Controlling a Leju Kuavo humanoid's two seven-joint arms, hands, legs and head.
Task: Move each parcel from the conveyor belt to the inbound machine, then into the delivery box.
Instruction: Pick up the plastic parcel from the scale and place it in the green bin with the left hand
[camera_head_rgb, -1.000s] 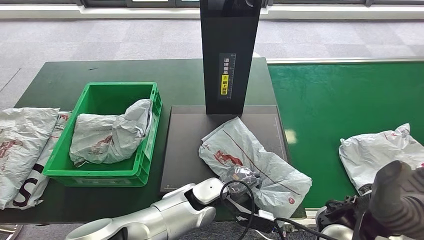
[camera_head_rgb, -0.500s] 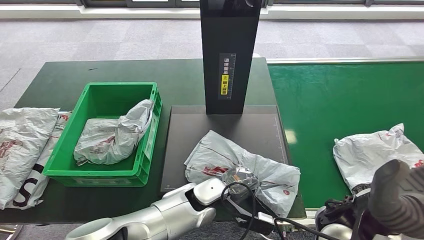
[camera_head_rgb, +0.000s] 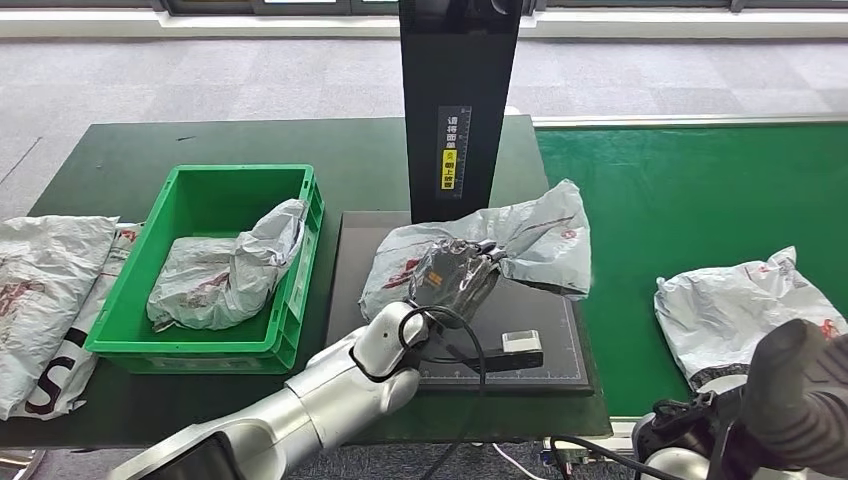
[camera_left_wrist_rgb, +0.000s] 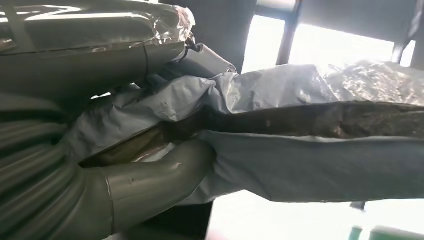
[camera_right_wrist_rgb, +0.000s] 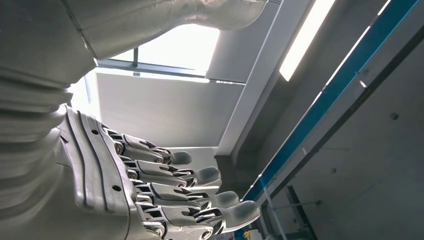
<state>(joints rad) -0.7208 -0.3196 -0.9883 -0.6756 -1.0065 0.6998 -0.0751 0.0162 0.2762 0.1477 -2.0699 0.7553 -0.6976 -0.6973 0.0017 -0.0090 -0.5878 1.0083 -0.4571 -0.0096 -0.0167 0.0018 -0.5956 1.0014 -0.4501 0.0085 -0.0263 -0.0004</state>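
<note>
- The right hand (camera_right_wrist_rgb: 165, 195) holds nothing; its fingers (camera_right_wrist_rgb: 200, 176) lie side by side, slightly curled, with small gaps between them.
- The left hand (camera_head_rgb: 455, 275) grips a grey parcel (camera_head_rgb: 535, 240) and holds it lifted above the dark scanner plate (camera_head_rgb: 545, 345), in front of the black column (camera_head_rgb: 460, 100); in the left wrist view the thumb (camera_left_wrist_rgb: 150, 180) presses the parcel's underside.
- A second parcel (camera_head_rgb: 735, 310) lies on the green belt (camera_head_rgb: 680, 190), to the right.
- The green box (camera_head_rgb: 205, 195), left of the plate, holds a third parcel (camera_head_rgb: 215, 275).
- More bags (camera_head_rgb: 45, 300) lie left of the box.
</note>
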